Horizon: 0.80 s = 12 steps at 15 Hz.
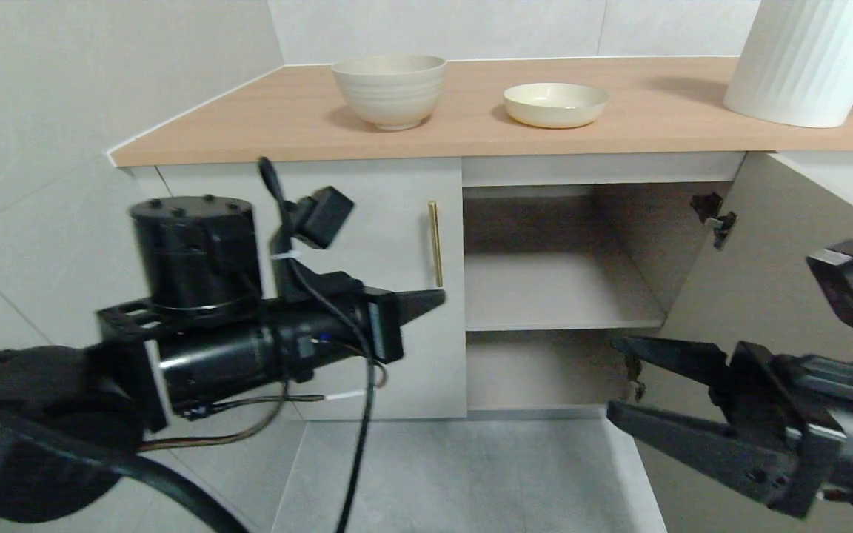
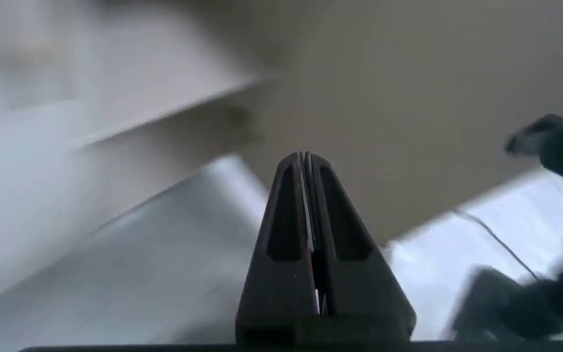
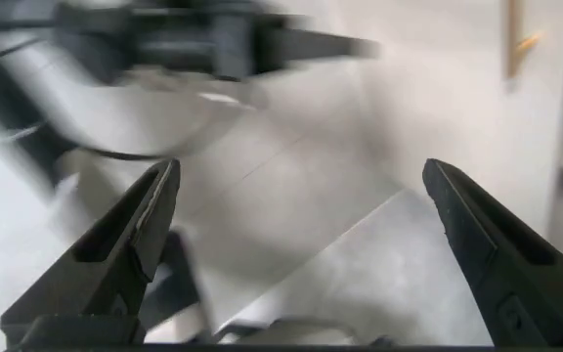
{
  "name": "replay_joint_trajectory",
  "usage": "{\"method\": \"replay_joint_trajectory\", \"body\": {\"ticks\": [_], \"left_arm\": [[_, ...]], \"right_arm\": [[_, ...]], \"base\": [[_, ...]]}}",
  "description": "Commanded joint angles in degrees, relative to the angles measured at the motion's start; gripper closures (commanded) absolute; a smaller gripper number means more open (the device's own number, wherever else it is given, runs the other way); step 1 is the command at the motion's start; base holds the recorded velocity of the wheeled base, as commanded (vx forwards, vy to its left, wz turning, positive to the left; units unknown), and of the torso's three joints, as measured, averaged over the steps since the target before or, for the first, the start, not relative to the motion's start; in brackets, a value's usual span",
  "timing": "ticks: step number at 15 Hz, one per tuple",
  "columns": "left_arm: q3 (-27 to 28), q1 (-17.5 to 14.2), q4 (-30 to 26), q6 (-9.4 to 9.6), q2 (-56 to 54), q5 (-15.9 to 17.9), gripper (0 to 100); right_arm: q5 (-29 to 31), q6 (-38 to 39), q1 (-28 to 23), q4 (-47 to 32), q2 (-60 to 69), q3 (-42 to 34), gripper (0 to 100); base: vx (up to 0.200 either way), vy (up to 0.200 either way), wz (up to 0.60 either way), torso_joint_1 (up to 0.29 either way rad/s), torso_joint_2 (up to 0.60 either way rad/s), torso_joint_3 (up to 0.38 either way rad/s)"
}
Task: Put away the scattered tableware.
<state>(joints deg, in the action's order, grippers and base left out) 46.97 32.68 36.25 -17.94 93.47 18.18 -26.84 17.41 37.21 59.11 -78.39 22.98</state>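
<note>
A deep cream bowl (image 1: 390,89) and a shallow cream dish (image 1: 555,104) stand apart on the wooden countertop (image 1: 249,126). Well below them, my left gripper (image 1: 437,297) is shut and empty in front of the closed cabinet door; its fingers (image 2: 306,210) are pressed together. My right gripper (image 1: 615,377) hangs low at the right, open and empty, near the bottom of the open cabinet. Its fingers (image 3: 154,210) are spread wide, and my left gripper (image 3: 345,44) lies farther off in the right wrist view.
The cabinet's right door (image 1: 752,281) stands open, showing a bare shelf (image 1: 560,296) and floor compartment. The left door (image 1: 367,244) with a brass handle (image 1: 435,243) is closed. A tall white ribbed container (image 1: 811,59) stands at the counter's right end. A wall bounds the left.
</note>
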Motion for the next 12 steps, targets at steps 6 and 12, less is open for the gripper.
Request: {"method": "replay_joint_trajectory", "body": {"ticks": [6, 12], "left_arm": [[-2.0, -10.0, -23.4, 0.01, -26.8, -6.7, 100], [-2.4, -14.8, -23.5, -0.34, -27.5, -7.1, 0]], "right_arm": [[25.5, -13.5, -0.6, -14.9, -14.2, 20.1, 0], [32.2, -13.8, -2.1, -46.4, 3.3, 27.4, 0]], "base": [[0.0, 0.0, 0.0, 0.0, 0.0, 0.0], [0.0, 0.0, 0.0, 0.0, 0.0, 0.0]]}}
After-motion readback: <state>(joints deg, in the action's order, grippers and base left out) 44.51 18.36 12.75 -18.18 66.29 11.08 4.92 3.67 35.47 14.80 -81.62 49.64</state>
